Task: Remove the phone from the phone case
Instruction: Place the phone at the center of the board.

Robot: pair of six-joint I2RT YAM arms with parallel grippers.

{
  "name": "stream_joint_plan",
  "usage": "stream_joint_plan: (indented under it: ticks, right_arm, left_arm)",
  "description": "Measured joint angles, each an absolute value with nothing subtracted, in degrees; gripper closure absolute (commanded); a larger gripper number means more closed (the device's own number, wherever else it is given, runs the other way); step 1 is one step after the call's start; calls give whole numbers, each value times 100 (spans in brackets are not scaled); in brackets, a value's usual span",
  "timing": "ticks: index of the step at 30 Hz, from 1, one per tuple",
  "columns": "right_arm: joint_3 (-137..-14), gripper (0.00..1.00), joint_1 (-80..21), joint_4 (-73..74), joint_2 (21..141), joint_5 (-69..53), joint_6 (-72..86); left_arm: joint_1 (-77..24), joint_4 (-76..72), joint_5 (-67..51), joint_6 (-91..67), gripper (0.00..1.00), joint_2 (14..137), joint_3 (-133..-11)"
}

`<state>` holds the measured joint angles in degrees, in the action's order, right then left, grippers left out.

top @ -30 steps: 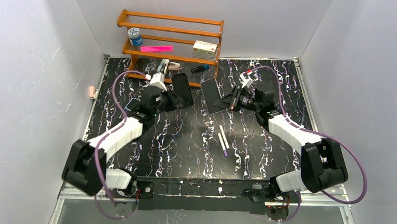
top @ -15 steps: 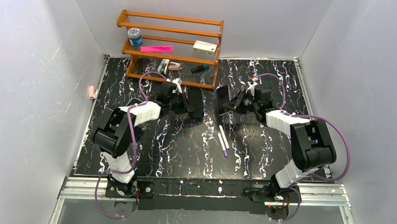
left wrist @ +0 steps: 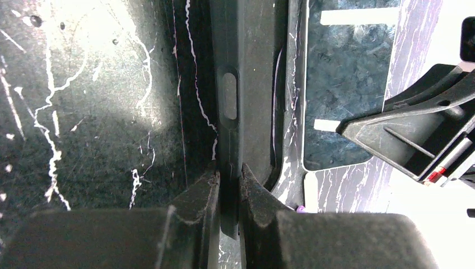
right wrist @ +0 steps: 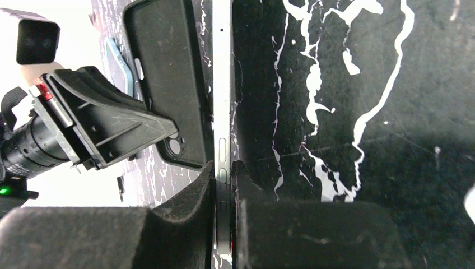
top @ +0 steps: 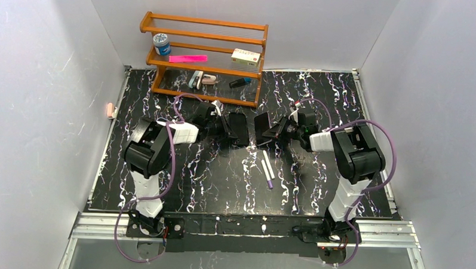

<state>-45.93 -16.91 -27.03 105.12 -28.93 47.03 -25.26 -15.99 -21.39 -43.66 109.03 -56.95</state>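
The black phone case (top: 239, 128) is held roughly flat just above the table's middle, and my left gripper (top: 226, 127) is shut on its rim. In the left wrist view the case's side wall (left wrist: 231, 84) with a slot cutout runs up from between my fingertips (left wrist: 228, 168). The phone (top: 263, 124) is apart from the case, just to its right, with my right gripper (top: 276, 128) shut on it. In the right wrist view the phone's grey edge (right wrist: 222, 84) with its buttons sits between my jaws (right wrist: 222, 165), and the empty case (right wrist: 165, 78) faces it.
A wooden shelf (top: 202, 55) stands at the back with a blue-lidded jar (top: 161, 44), a pink strip (top: 187, 58) and a box (top: 245, 56). Two white pens (top: 267, 168) lie just in front of the grippers. Grey walls enclose the black marbled table (top: 210, 175).
Both arms have folded upright and drawn toward the middle. The case moved right and nearer, the phone slightly nearer, so the two now stand closer together; both grips stayed shut.
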Motion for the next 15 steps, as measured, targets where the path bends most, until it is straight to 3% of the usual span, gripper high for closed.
stream_joint_plan:
  ticks: [5, 15]
  right_arm:
    - [-4624, 95, -1723, -3122, 10796, -3142, 4866]
    - [-4816, 68, -1776, -3286, 11107, -3402, 4866]
  left_arm:
    - [-2526, -1710, -2200, -4466, 79, 11048, -5749]
    - [-2606, -1374, -1865, -4259, 55, 11048, -6055]
